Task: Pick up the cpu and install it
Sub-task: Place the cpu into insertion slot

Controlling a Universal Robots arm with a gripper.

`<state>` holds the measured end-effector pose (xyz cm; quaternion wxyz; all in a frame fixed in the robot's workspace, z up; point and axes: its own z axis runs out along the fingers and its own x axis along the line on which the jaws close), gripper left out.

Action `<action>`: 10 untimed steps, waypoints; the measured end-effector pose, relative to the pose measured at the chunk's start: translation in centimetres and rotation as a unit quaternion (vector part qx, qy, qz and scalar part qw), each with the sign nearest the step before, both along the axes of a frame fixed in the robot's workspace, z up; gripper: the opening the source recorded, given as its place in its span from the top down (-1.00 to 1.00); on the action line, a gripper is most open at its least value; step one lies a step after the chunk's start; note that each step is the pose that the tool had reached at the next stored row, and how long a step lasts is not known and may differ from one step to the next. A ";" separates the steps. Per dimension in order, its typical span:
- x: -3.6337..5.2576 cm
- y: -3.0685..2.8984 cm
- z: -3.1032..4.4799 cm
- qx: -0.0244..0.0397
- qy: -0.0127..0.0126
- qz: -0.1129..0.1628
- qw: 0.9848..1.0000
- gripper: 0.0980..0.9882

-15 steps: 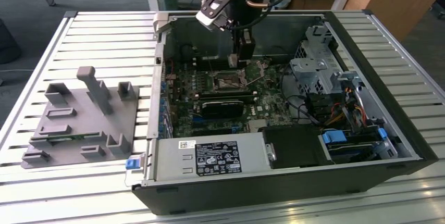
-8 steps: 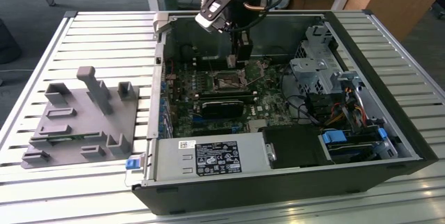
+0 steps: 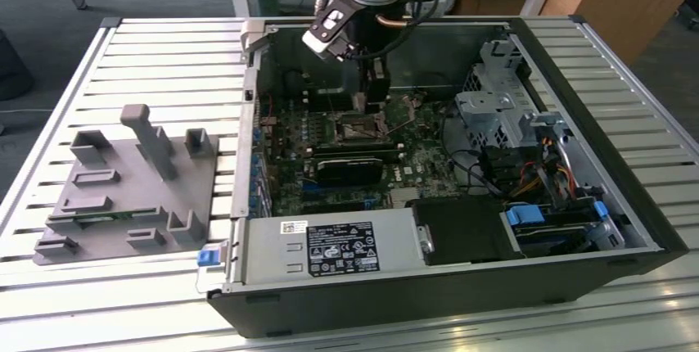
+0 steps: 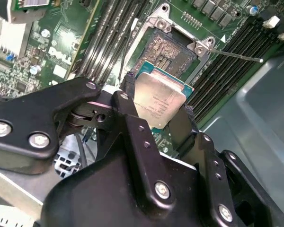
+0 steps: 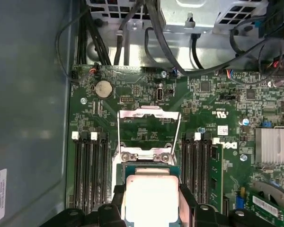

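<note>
The gripper (image 4: 155, 116) is squeezing the cpu (image 4: 158, 97) tight by two sides. The cpu hangs close over the open socket (image 4: 173, 47), not in it yet. I think this is the putting-in step. It needs the chip flat and lined up.

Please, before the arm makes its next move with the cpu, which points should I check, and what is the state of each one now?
1. cpu gripped between the fingers on two opposite edges: ok.
2. Socket bare, nothing lying in it: ok.
3. Load plate swung open: ok.
4. Lever swung aside, off the socket: ok.
5. cpu seated in the socket: not ok, it hangs apart from it.
6. cpu corner mark matched to the socket: cannot tell.
</note>
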<state>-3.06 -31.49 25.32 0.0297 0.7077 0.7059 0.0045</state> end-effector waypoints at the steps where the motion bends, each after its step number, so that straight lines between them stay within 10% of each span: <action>1: -0.04 0.03 -0.18 0.000 0.000 -0.004 1.000 0.02; 10: -0.71 0.03 -1.80 0.000 0.000 -0.006 1.000 0.02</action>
